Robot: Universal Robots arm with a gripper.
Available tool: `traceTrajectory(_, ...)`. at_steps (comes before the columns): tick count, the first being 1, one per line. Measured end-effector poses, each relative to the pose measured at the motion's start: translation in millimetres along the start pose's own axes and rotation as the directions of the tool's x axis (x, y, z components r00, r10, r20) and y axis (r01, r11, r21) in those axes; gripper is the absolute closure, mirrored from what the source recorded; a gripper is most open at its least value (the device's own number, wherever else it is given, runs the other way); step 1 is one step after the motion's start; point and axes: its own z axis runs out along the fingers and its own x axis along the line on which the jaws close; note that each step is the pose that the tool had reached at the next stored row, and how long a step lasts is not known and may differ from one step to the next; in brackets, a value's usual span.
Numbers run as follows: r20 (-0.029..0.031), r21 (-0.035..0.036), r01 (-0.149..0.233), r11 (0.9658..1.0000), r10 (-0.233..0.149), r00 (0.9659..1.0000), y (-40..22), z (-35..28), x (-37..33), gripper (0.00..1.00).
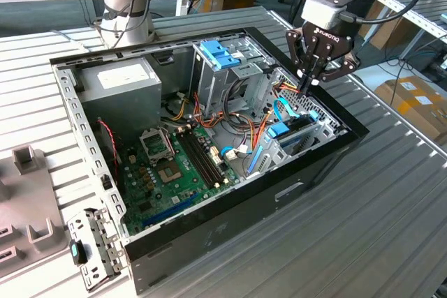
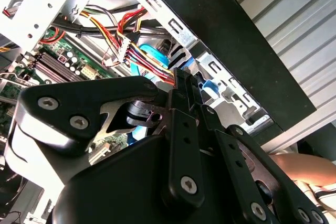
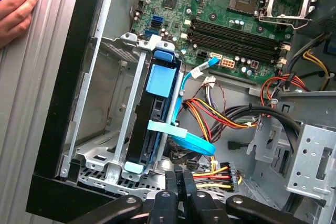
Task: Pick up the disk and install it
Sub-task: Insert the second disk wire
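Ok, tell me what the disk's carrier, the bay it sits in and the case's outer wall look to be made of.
The disk's carrier: light-blue plastic, smooth and matte, with moulded tabs. The bay: bare sheet metal, likely steel, silvery grey with punched holes and folded edges. The case's outer wall: probably painted or coated metal, black and satin; the coating hides what lies beneath.

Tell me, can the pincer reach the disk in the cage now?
Probably yes: the pincer hangs just above the disk, whose near edge sits uncovered in the cage; a blue cable and some red, yellow and orange wires run close by.
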Motion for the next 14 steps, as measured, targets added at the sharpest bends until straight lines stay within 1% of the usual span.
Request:
traceTrajectory(9,0.0001,-0.0001,-0.002,1.0000,0.002,1.0000,0.0,0.0,0.0,0.84)
traceTrajectory(14,-0.0024,-0.0031,-0.034,0.9994,0.034,0.9994,0.0,0.0,0.0,0.84)
